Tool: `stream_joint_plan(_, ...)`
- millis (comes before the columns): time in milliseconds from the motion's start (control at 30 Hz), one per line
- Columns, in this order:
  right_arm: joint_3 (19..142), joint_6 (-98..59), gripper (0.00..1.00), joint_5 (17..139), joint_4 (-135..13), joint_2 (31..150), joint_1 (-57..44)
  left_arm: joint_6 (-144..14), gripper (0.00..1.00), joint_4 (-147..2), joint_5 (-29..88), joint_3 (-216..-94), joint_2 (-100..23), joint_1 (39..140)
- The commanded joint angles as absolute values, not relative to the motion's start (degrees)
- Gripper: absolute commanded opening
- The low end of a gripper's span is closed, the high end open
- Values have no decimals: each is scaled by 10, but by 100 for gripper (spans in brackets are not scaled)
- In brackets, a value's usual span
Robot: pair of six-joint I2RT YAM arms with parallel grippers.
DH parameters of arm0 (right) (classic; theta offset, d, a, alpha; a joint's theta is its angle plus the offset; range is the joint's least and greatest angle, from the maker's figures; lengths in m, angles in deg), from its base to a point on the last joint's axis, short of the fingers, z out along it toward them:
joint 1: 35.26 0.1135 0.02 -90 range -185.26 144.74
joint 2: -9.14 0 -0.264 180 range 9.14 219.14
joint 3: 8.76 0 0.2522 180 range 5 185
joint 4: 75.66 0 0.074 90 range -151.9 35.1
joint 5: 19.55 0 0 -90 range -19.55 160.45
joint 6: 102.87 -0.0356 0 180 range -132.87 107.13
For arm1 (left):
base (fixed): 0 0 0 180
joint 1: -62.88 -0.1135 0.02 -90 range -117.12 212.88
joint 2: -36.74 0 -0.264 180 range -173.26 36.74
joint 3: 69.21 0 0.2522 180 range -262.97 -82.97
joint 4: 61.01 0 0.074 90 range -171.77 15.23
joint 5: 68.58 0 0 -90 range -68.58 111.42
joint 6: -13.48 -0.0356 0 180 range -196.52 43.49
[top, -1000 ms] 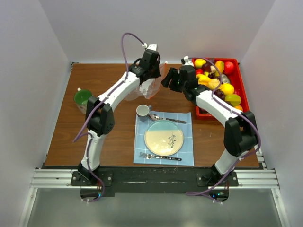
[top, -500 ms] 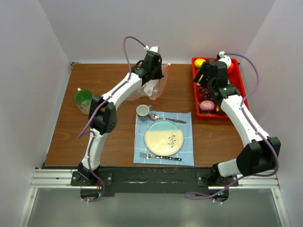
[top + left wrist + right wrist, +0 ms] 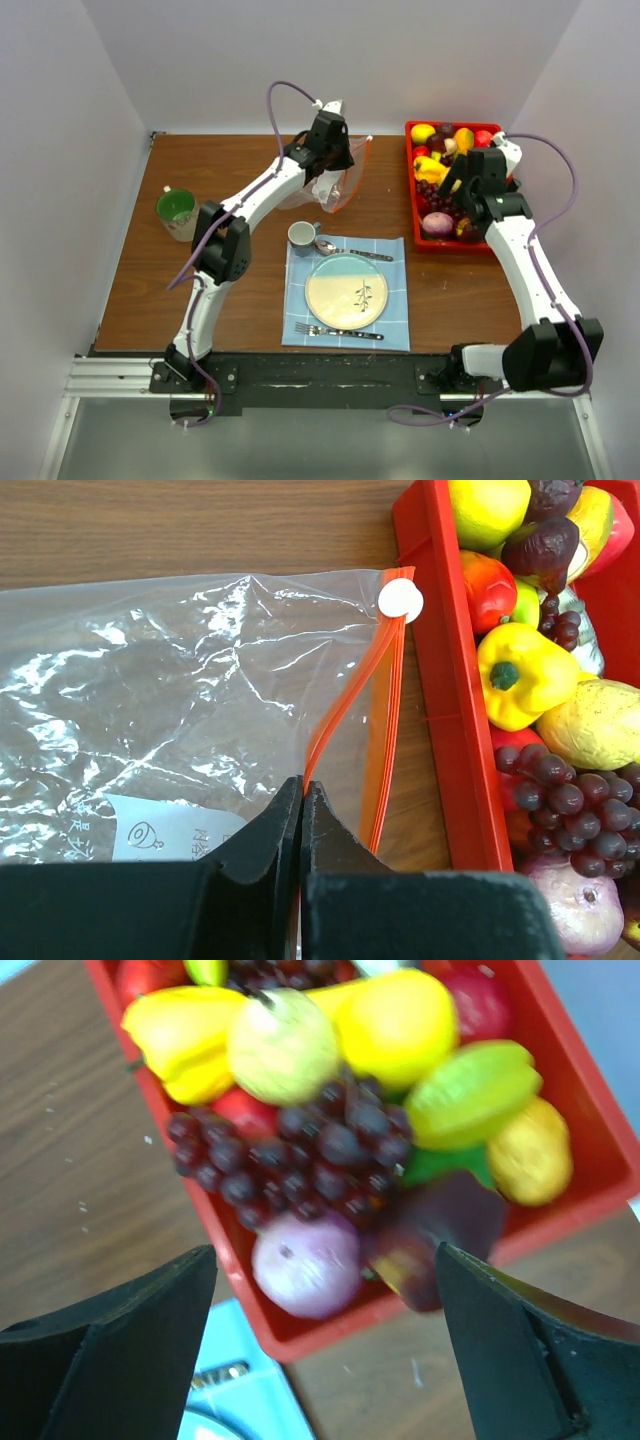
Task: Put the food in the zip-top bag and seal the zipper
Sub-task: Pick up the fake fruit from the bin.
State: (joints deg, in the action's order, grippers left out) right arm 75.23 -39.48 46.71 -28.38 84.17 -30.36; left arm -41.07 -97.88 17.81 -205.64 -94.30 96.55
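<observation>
The clear zip-top bag (image 3: 335, 185) hangs at the table's back middle; in the left wrist view it (image 3: 170, 700) spreads leftwards. Its orange-red zipper (image 3: 345, 705) has a white slider (image 3: 400, 600) and its two strips stand apart, so the mouth is open. My left gripper (image 3: 301, 785) is shut on one zipper strip. The food (image 3: 450, 175) fills the red tray (image 3: 412, 215) at the back right: purple grapes (image 3: 295, 1155), a yellow pepper (image 3: 520, 670), a purple onion (image 3: 305, 1265). My right gripper (image 3: 325, 1280) is open and empty above the tray's near end.
A plate (image 3: 346, 291) on a blue mat (image 3: 396, 330) lies in the front middle, with a fork (image 3: 338, 332), a spoon (image 3: 345, 249) and a grey cup (image 3: 302, 234). A green mug (image 3: 176, 210) stands at the left.
My right arm has swung from beside the bag over to the red tray and now hovers over its near end. My left gripper has kept hold of the bag, shifting it slightly right.
</observation>
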Motion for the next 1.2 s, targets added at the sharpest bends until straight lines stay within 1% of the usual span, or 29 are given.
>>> stream_joint_plan(0, 724, -415, 99, 429, -260, 797, -319, -400, 0, -947, 190, -2079, -945, 966)
stream_joint_plan(100, 704, -427, 99, 461, -255, 810, -345, -399, 0, -945, 191, -2075, -944, 967)
stream_joint_plan(267, 677, -441, 99, 575, -304, 823, -421, -398, 0, -942, 194, -2071, -940, 967)
stream_joint_plan(333, 665, -449, 99, 612, -328, 826, -433, -399, 0, -942, 194, -2072, -939, 967)
stream_joint_plan(567, 637, -506, 99, 677, -377, 841, -473, -399, 0, -941, 192, -2069, -939, 967)
stream_joint_plan(833, 594, -544, 99, 667, -398, 851, -481, -399, 0, -940, 192, -2065, -939, 968)
stream_joint_plan(1033, 589, -549, 98, 661, -397, 860, -483, -398, 0, -939, 190, -2064, -937, 970)
stream_joint_plan(1133, 586, -551, 92, 643, -391, 848, -483, -400, 0, -939, 188, -2064, -936, 971)
stream_joint_plan(1167, 585, -548, 86, 639, -390, 845, -483, -400, 0, -940, 186, -2064, -936, 971)
